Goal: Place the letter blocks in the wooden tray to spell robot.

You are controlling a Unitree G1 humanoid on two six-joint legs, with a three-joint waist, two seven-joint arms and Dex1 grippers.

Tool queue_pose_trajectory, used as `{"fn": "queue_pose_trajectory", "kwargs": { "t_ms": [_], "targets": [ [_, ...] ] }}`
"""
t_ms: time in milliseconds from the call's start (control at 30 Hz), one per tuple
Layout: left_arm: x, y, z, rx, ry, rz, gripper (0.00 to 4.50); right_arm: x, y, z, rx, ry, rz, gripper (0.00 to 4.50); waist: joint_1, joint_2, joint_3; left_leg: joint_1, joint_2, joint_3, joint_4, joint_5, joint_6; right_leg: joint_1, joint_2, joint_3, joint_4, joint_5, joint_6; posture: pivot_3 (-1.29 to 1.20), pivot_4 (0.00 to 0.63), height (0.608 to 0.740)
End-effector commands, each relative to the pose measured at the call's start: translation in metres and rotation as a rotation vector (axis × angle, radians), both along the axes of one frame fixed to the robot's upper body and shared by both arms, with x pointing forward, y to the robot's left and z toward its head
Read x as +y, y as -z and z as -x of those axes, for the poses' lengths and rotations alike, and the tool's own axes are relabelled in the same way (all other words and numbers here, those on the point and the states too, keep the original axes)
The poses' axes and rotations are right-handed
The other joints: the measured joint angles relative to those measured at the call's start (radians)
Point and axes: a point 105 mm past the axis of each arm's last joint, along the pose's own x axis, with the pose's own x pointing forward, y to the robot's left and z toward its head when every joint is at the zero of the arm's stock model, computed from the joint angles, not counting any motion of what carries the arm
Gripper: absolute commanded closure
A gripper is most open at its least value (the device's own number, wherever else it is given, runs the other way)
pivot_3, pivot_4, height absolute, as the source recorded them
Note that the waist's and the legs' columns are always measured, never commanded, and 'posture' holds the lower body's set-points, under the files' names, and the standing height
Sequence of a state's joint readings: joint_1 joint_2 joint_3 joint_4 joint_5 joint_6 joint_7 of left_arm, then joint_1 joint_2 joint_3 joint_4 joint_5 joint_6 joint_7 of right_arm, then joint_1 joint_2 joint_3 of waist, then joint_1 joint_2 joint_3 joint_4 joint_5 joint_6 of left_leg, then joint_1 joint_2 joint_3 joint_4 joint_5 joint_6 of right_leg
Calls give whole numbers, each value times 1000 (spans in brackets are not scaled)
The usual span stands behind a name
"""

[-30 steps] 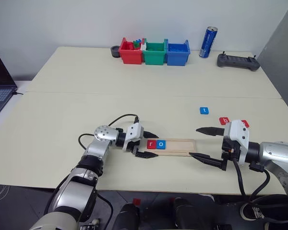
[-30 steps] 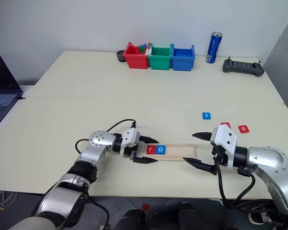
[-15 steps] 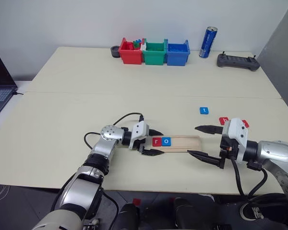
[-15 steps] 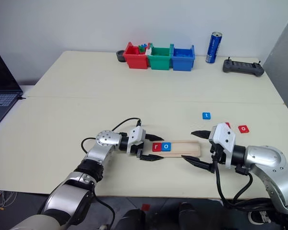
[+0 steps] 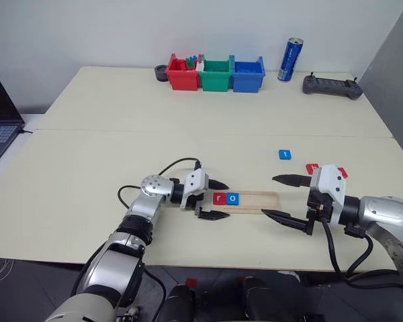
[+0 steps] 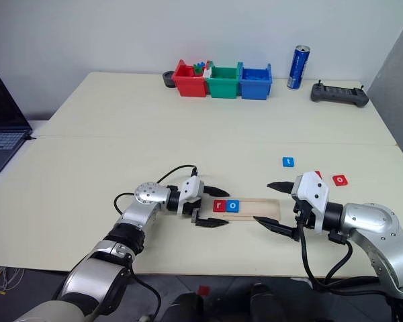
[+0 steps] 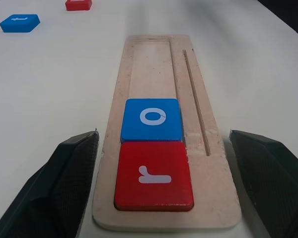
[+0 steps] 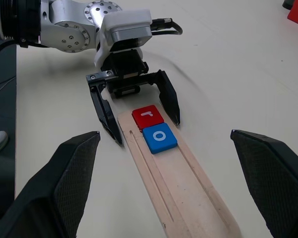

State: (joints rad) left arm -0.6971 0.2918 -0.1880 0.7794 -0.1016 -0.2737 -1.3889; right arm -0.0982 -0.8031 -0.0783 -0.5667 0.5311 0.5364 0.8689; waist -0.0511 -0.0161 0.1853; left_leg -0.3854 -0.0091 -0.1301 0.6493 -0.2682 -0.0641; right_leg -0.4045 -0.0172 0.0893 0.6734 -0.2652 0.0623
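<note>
Now the red b tile [image 5: 313, 168] lies just behind the released right pincer [image 5: 287, 199]; the left pincer [image 5: 215, 199], also released, straddles the wooden tray's [image 5: 255, 200] near end.

The scene is bright and evenly lit, as from soft overhead light. The pale desk [image 5: 188, 134] shows no hard glare, and shadows are faint and short, hugging the underside of each pincer's black fingers. Both head views are sharp from front edge to back wall, with no marked bending at the borders. In the left wrist view the wooden tray [image 7: 154, 64] blurs toward its far end, and the distant tiles are soft. The near fingers [image 7: 49, 193] look slightly fuzzy.
</note>
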Motion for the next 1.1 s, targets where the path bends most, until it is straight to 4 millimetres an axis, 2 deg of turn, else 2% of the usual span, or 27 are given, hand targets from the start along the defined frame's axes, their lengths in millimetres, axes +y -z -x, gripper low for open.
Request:
{"fn": "queue_pose_trajectory", "kwargs": {
  "t_ms": [33, 167, 267, 467, 567, 667, 800, 1100],
  "targets": [
    [7, -28, 0, -28, -12, 89, 45, 0, -8, 1, -33, 16, -15, 0, -2, 0, 0, 0, 0, 0, 0, 0, 0, 0, 0, 0, 0, 0, 0, 0, 150, 740],
    [15, -46, 3, -44, -79, 171, 45, -6, -7, 3, -29, 82, -36, 0, -5, 0, 0, 1, 1, 0, 0, 0, 0, 0, 0, 1, 1, 0, 0, 0, 150, 740],
    [18, -54, 16, -47, -111, 218, 45, -12, -6, 2, -22, 170, -83, 0, -3, 0, 0, 1, 1, 0, 0, 0, 0, 0, 0, 1, 2, -1, 0, 0, 150, 740],
    [17, -43, 45, -20, -143, 237, 45, -24, 2, -4, -7, 335, -151, 0, 0, 0, 0, 3, 1, 2, 0, 0, 0, 0, 0, 3, 3, -1, 0, 0, 150, 740],
    [14, -39, 51, -16, -147, 239, 45, -34, 6, -10, -13, 427, -158, 0, 2, 0, 0, 4, 1, 3, 0, 0, 0, 0, 0, 4, 4, -1, 0, 0, 150, 740],
    [10, -40, 51, -20, -155, 250, 45, -49, 13, -22, -58, 559, -114, 0, 3, 0, 0, 4, 1, 4, 0, 0, 0, 0, 0, 5, 4, -1, 0, 0, 150, 740],
    [4, -44, 49, -29, -148, 267, 45, -75, 15, -50, -124, 803, -101, 0, 0, 0, -1, 5, 1, 6, 0, 0, 0, 0, 1, 7, 5, -1, 0, 0, 150, 740],
    [-3, -44, 45, -47, -117, 261, 45, -88, 33, -84, -55, 1002, -111, 0, -2, 0, -1, 5, 1, 6, -1, 0, 0, 0, 1, 7, 5, -1, -1, 0, 150, 740]
  ]
}}
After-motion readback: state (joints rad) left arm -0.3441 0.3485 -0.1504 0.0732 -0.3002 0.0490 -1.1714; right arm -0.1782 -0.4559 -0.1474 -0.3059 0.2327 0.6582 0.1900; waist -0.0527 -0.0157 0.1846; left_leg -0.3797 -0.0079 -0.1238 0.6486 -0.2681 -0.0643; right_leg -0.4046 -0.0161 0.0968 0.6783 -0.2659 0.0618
